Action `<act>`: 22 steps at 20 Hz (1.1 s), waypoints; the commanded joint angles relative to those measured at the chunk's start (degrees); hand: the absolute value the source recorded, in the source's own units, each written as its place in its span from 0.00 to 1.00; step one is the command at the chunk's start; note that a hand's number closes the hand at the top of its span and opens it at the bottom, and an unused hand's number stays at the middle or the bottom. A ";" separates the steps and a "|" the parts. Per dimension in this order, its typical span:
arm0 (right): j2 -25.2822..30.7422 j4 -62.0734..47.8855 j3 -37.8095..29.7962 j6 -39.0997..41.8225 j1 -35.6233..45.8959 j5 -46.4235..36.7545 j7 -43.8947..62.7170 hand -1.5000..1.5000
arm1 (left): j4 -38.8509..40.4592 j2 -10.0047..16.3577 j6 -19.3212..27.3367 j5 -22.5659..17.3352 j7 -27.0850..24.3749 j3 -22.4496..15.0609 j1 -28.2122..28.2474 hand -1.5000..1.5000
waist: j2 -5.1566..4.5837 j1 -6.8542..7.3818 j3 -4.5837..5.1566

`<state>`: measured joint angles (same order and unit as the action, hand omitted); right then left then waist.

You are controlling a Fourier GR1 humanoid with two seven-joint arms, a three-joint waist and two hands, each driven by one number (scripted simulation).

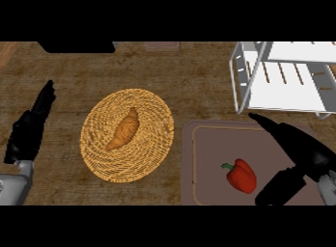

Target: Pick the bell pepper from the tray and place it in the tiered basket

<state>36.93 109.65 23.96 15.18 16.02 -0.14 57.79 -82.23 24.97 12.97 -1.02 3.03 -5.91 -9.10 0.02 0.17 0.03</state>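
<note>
A red bell pepper (242, 175) with a green stem lies on the brown tray (212, 140) at the lower right. My right hand (302, 149) hovers over the tray just right of the pepper, fingers straight and pointing up-left, thumb spread below toward the pepper; it holds nothing. The white tiered basket (288, 79) stands at the upper right, beyond the tray. My left hand (32, 128) rests open at the left edge, fingers up.
A round woven basket (99, 154) holding a croissant (124, 129) sits left of the tray. A dark object (77, 47) lies at the counter's far edge, upper left. Bare counter separates the tray from the tiered basket.
</note>
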 commanded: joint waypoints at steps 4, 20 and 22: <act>-0.75 4.15 1.89 3.00 -6.73 -7.52 0.89 0.00 | 1.86 -2.07 -1.39 1.67 -2.64 1.88 1.13 0.50 | 0.03 -0.37 -0.01; -8.75 5.18 5.46 6.84 -6.18 -19.12 6.33 0.00 | -0.60 -3.50 -4.33 4.78 0.95 4.63 -0.18 0.50 | 0.03 -0.11 -0.01; -9.39 -0.70 4.41 5.46 -6.07 -20.43 1.74 0.00 | -4.63 -6.22 -2.26 6.35 1.87 2.14 2.93 0.50 | 0.03 0.15 -0.03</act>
<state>29.71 112.61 28.75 19.17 9.93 -18.77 57.31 -82.95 20.75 9.72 3.66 3.92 -2.27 -8.91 0.05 0.06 0.02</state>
